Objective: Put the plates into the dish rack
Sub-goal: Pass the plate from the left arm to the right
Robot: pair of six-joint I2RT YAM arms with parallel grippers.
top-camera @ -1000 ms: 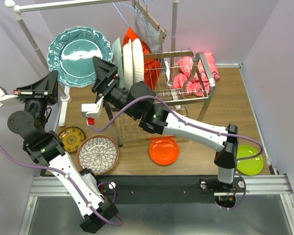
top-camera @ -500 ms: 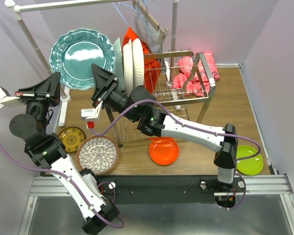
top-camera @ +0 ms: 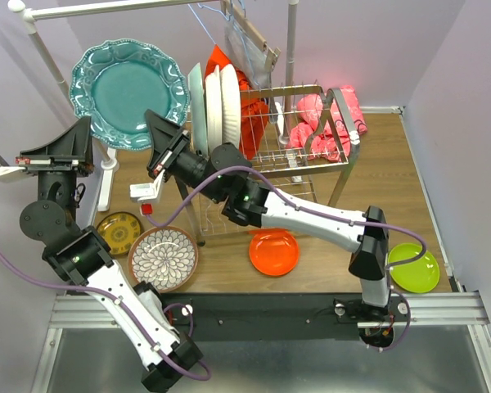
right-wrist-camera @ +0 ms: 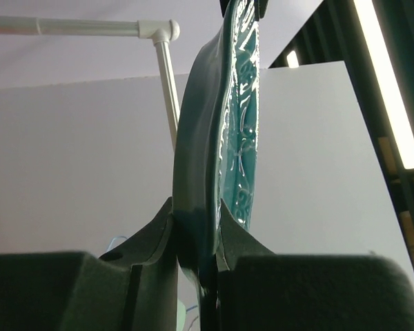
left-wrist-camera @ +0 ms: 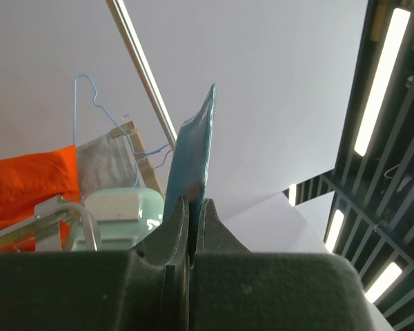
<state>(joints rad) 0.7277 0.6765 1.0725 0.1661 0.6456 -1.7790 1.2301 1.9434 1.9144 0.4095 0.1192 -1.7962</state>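
Lifted higher than a second ago, the teal plate is held face up over the wooden worktop, its rim clamped in the left pincer and gripped by the right pincer. Lilac walls surround us, and the dish rack stands to the right of both pincers.

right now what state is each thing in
teal plate: held in the air
left gripper: shut on teal plate
right gripper: shut on teal plate
mint plate: standing on edge in dish rack
white plates: on edge in dish rack
orange plate: flat on table
lime green plate: flat on table
floral plate: flat on table
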